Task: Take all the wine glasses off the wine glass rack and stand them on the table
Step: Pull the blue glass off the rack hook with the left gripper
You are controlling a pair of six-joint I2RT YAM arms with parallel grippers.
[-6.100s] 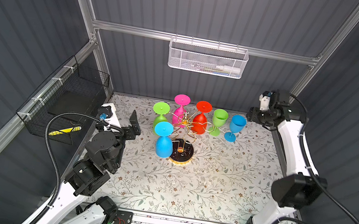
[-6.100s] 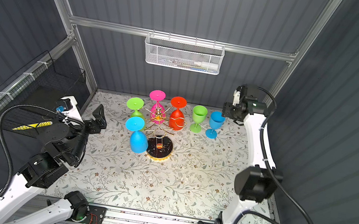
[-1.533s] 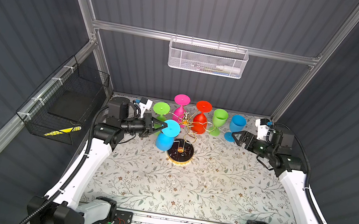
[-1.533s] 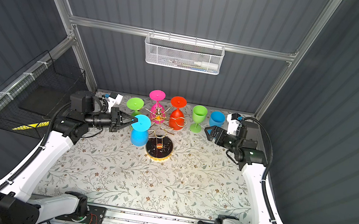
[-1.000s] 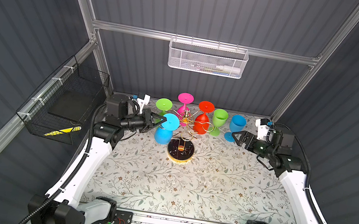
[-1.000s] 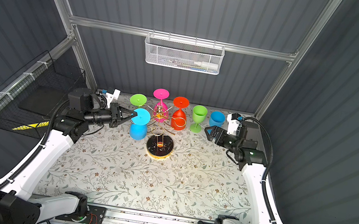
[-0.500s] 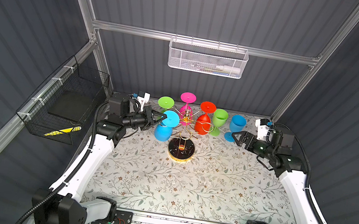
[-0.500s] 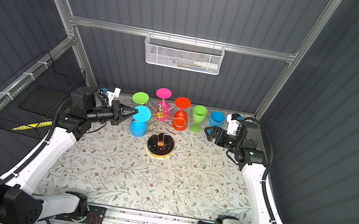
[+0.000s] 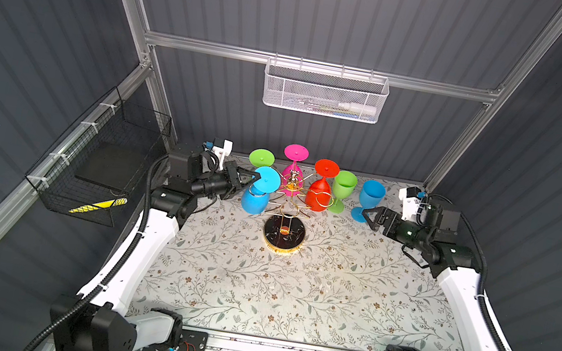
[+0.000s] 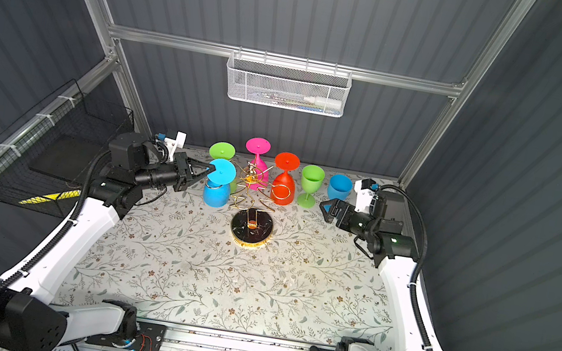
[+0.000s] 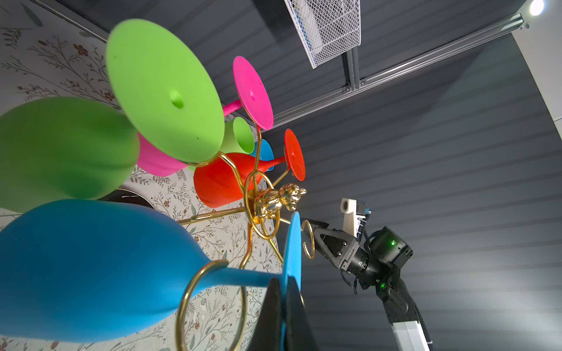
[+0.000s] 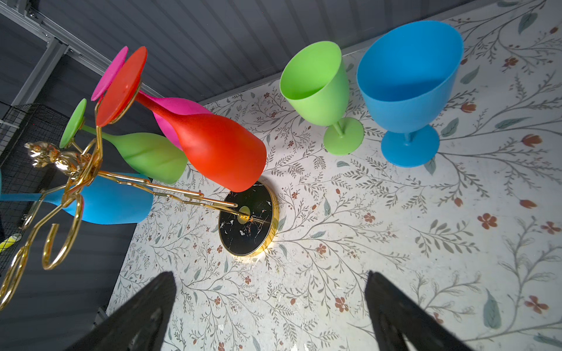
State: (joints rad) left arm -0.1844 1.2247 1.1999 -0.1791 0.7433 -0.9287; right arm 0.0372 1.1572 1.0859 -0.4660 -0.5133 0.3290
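Found left gripper point(image 9: 252, 176) clamped on the rim of the round foot of the blue wine glass point(image 9: 255, 198), hanging bowl-down on the left side of the wine glass rack point(image 9: 284, 231). Confirmed in the left wrist view only: black fingers point(image 11: 267, 322) pinching the foot edge from both sides, stem threaded through a gold loop of the rack. Too small to read in either top view.

Noted green glass point(image 9: 261, 157), pink glass point(image 9: 296, 152) and red glass point(image 9: 316, 196) hanging on the rack as well.

Found right gripper point(image 9: 366, 217) spread wide and empty, clear of the table point(image 9: 289, 295), right of the rack, just beside the upright blue goblet point(image 9: 371, 196) and near the upright green goblet point(image 9: 344, 185). Shown in the right wrist view and the top left view: both goblets' feet on the floral surface.

Recorded left arm point(image 9: 151, 239) rising from the front rail, bent at the elbow, wrist about level and pointing right toward the rack. Recorded right arm point(image 9: 463, 306) mirrored, wrist pointing left.
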